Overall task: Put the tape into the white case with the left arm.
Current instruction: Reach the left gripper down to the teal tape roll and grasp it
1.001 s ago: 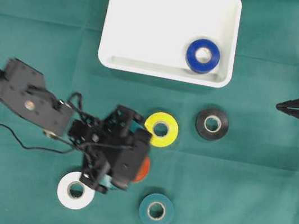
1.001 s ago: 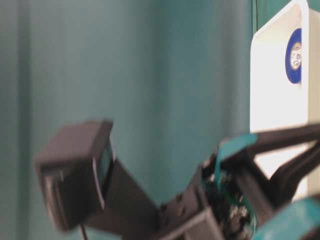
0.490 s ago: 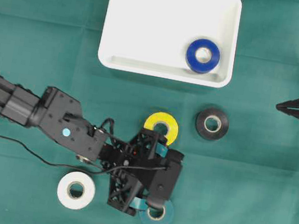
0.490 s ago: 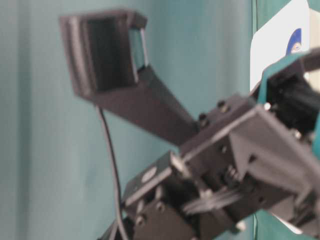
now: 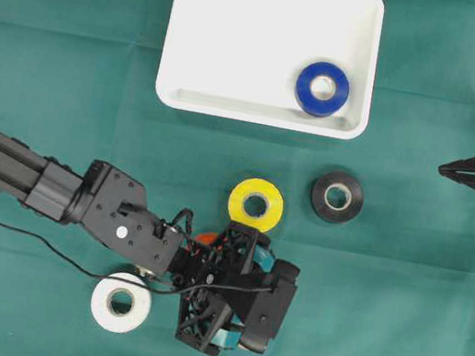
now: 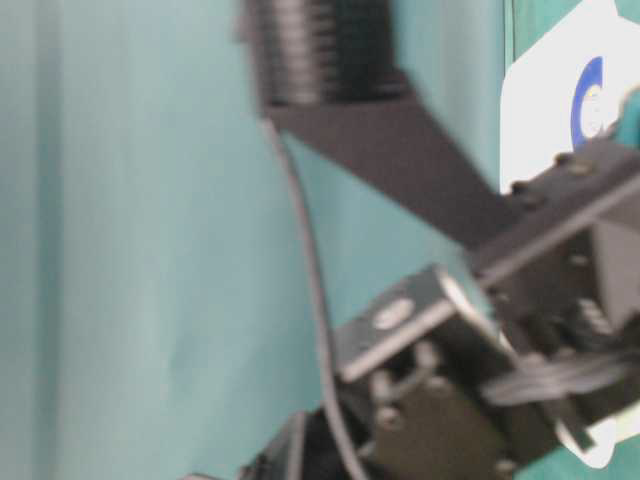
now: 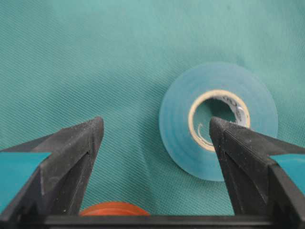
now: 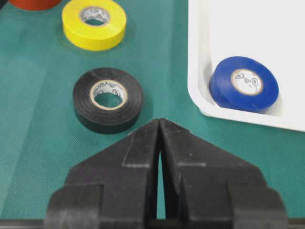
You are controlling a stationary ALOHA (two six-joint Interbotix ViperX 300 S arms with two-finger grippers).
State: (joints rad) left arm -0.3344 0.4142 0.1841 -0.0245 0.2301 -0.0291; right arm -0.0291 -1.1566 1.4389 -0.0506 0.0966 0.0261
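Left hand: the left hand (image 7: 155, 138) hovers low over the green tabletop (image 5: 398, 303), jaws spread wide and pinching nothing, set to straddle a roll rather than grip it yet.
Target tape: the teal tape roll (image 7: 218, 119) lies flat; in the left wrist view one fingertip sits over its core hole and the other stands well clear on the cloth, so closing would likely pinch one wall of the ring.
Neighbour: an orange tape roll (image 7: 113, 209) lies just beside the hand's near edge, close enough to be nudged.
White case: the white case (image 5: 242, 34) sits at the far side, well apart, holding a blue tape roll (image 5: 322, 88) in its near right corner.
Other rolls: yellow tape roll (image 5: 256, 204), black tape roll (image 5: 337, 196) and white tape roll (image 5: 121, 302) wait flat on the cloth.
Right hand: the right hand (image 8: 159, 143) rests at the right edge, jaws pressed together, out of the way.
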